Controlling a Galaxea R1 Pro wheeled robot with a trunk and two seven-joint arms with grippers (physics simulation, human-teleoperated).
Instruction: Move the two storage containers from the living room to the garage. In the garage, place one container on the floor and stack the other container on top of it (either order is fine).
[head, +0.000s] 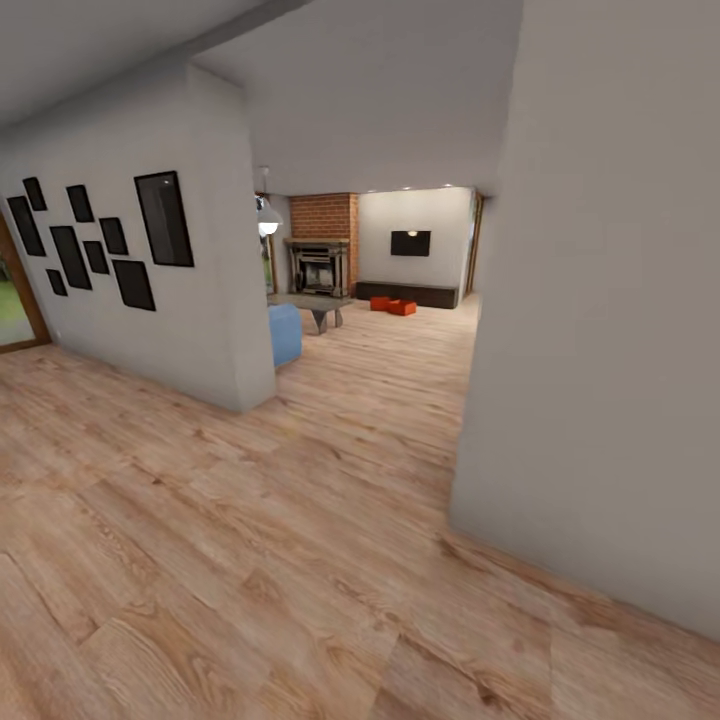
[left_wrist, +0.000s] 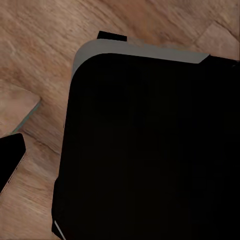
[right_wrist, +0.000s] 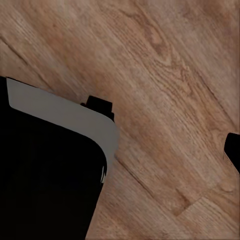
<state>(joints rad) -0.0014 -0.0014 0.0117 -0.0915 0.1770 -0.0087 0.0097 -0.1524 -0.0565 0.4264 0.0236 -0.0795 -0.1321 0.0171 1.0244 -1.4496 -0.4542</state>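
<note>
The task stands at its outset. The two orange-red rectangular open-topped storage containers rest side by side on the light wood plank floor at the far end of the living room, just in front of the long low dark-wood cabinet and below the black wall TV. Neither container is lifted, and the garage is nowhere among these pictures. What remains, by this judgement: reach the containers, carry both to the garage, set one down and stack the other on it.

Both wrist views look down on the plank floor past a large black body with a pale grey rim. The state of either hand cannot be told from these pictures; nothing orange-red appears near them, so both are judged empty.

Open room: a passage runs ahead between the corner of the pale grey wall hung with black picture frames on the left and the edge of the near pale grey wall on the right. Beyond the left corner stand a light-blue upholstered seat and a low grey table, before the red-brick fireplace column. The right half of the passage appears freest.
</note>
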